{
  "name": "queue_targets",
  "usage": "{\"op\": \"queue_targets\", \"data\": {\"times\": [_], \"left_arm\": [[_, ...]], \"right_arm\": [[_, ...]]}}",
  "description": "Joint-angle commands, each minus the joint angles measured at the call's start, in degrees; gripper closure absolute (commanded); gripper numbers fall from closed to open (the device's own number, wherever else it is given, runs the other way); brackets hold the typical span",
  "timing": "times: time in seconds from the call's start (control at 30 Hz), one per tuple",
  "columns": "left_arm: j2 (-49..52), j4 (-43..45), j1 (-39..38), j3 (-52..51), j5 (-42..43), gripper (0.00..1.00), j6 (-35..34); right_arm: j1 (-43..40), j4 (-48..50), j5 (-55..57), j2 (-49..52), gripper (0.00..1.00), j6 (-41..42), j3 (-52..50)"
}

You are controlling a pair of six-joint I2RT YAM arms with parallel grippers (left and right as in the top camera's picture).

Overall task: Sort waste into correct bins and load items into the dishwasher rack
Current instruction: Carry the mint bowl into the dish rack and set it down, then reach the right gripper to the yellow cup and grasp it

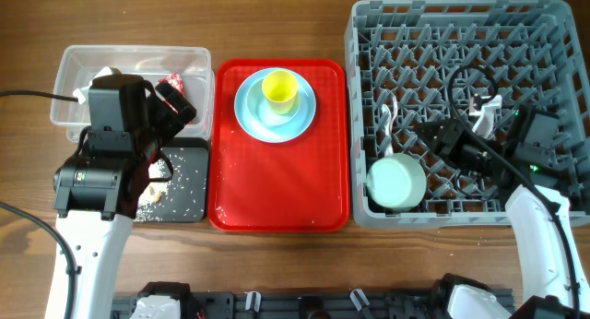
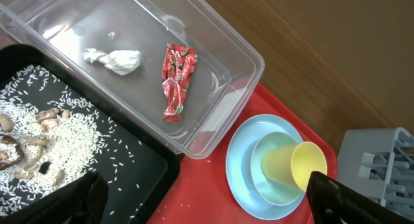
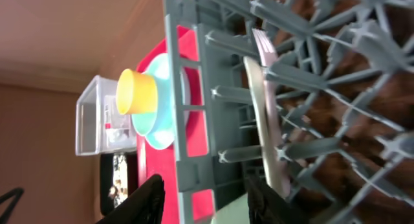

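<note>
The clear tub [image 2: 220, 52] holds the white tissue wad [image 2: 115, 59] and the red wrapper [image 2: 176, 78]. Rice scraps [image 2: 58, 130] lie in the black tray [image 2: 145, 162]. My left gripper [image 2: 213, 211] hangs open above the clear tub, holding nothing. On the red serving tray [image 1: 230, 176] the light blue plate [image 1: 251, 112] carries a pale green bowl [image 2: 275, 185] with the yellow cup [image 1: 279, 90] in it. The grey rack [image 1: 364, 98] holds a pale bowl [image 1: 396, 181] and the white fork and spoon [image 3: 265, 107]. My right gripper [image 3: 207, 201] is open inside the rack, beside the cutlery.
The rack's upright pegs [image 3: 323, 49] surround the right gripper, and the rack's left wall [image 3: 187, 120] stands right in front of it. The left arm's body [image 1: 101, 171] covers part of the black tray. Bare wooden table [image 1: 277, 19] runs along the back.
</note>
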Motion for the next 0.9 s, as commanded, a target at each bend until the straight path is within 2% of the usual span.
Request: {"op": "queue_targets", "data": {"times": [0.0,0.13,0.23,0.33,0.5,0.6,0.67,0.73,0.87], "left_arm": [[0.04,0.17,0.24,0.85,0.26,0.00,0.68],[0.04,0.17,0.24,0.85,0.26,0.00,0.68],[0.04,0.17,0.24,0.85,0.26,0.00,0.68],[0.04,0.17,0.24,0.85,0.26,0.00,0.68],[0.04,0.17,0.24,0.85,0.26,0.00,0.68],[0.04,0.17,0.24,0.85,0.26,0.00,0.68],[0.04,0.17,0.24,0.85,0.26,0.00,0.68],[0.04,0.17,0.24,0.85,0.26,0.00,0.68],[0.04,0.17,0.24,0.85,0.26,0.00,0.68]], "right_arm": [[-0.46,-3.17,2.16,0.24,0.56,-0.37,3.21],[0.35,-14.05,6.34,0.26,0.56,-4.94,13.62],[4.68,-24.00,18.60,0.44,0.53,-7.32,25.57],[14.49,-32.83,29.31,4.74,0.50,-8.98,41.79],[31.01,-39.98,33.38,20.94,0.46,-12.68,63.67],[40.06,-39.23,34.99,33.22,0.46,-17.49,72.46],[44.22,-34.71,38.14,38.25,0.48,-17.66,73.05],[47.54,-30.34,41.20,42.82,0.55,-17.79,73.05],[52.13,-25.57,43.08,50.16,0.58,-19.32,72.98]]}}
